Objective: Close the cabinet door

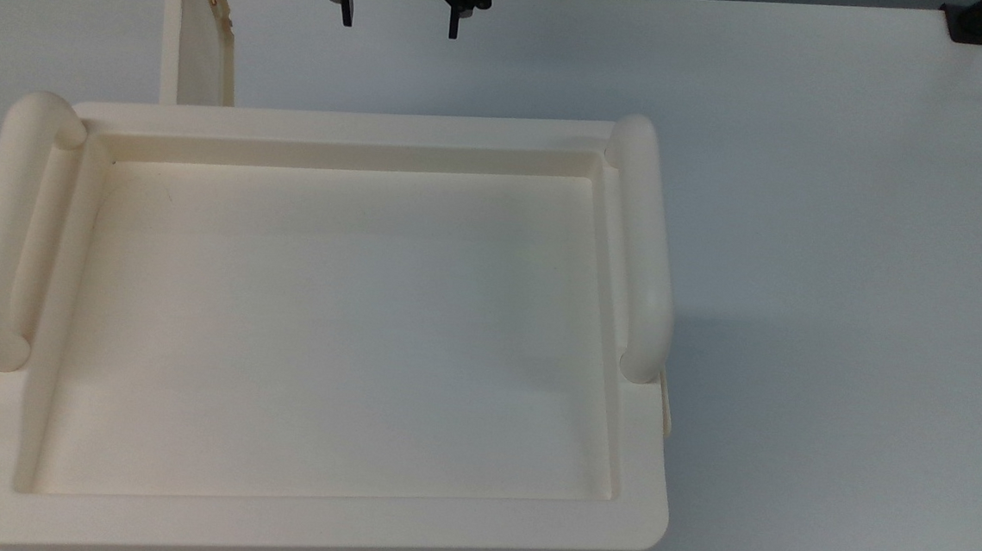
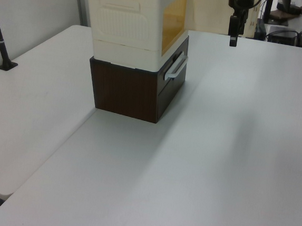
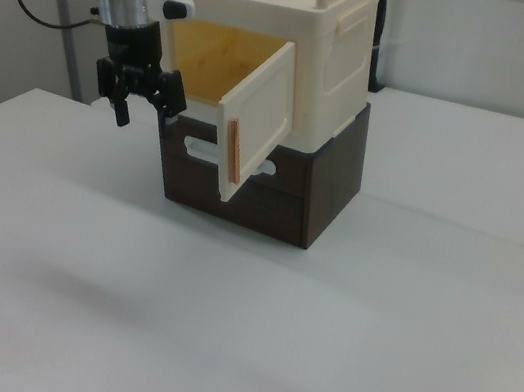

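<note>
While cabinet door (image 3: 259, 117) hangs open, pincer (image 3: 147, 97) apart

1. The cabinet (image 2: 128, 24), a cream plastic box, sits stacked on a dark brown wooden box (image 2: 134, 88) at the upper left of the left view.
2. The cabinet's face toward the left view's right glows amber-yellow inside its frame; whether a door covers it cannot be told here.
3. A pale handle (image 2: 176, 67) runs across the dark box's right face, just below the cabinet.
4. The gripper (image 2: 233, 33) hangs over the white table (image 2: 199, 165), well to the right of the cabinet, touching nothing.
5. A black post (image 2: 1, 42) stands at the far left.
</note>
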Available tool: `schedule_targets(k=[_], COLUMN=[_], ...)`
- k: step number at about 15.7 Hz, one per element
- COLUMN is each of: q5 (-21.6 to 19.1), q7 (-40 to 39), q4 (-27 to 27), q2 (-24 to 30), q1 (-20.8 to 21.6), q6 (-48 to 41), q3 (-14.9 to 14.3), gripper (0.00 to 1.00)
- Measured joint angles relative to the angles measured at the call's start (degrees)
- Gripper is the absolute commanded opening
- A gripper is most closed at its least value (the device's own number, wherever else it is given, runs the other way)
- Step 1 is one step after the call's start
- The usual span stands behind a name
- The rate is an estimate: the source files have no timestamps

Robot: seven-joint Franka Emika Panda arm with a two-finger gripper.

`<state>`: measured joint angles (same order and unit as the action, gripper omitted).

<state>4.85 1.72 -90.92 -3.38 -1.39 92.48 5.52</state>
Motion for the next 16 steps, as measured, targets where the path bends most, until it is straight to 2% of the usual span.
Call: schedule_targets(k=[9, 10, 11, 14, 16], q5=[0.0, 0.0, 0.0, 0.0, 0.0], q7=[0.0, 0.0, 0.0, 0.0, 0.0], q4=[0.0, 0.0, 0.0, 0.0, 0.0], q2=[0.0, 0.0, 0.0, 0.0, 0.0], q1=[0.0, 0.0, 0.0, 0.0, 0.0], q6=[0.0, 0.0, 0.0, 0.0, 0.0], q3=[0.0, 0.0, 0.0, 0.0, 0.0], gripper=[1.0, 0.94, 0.83, 0.29, 0.03])
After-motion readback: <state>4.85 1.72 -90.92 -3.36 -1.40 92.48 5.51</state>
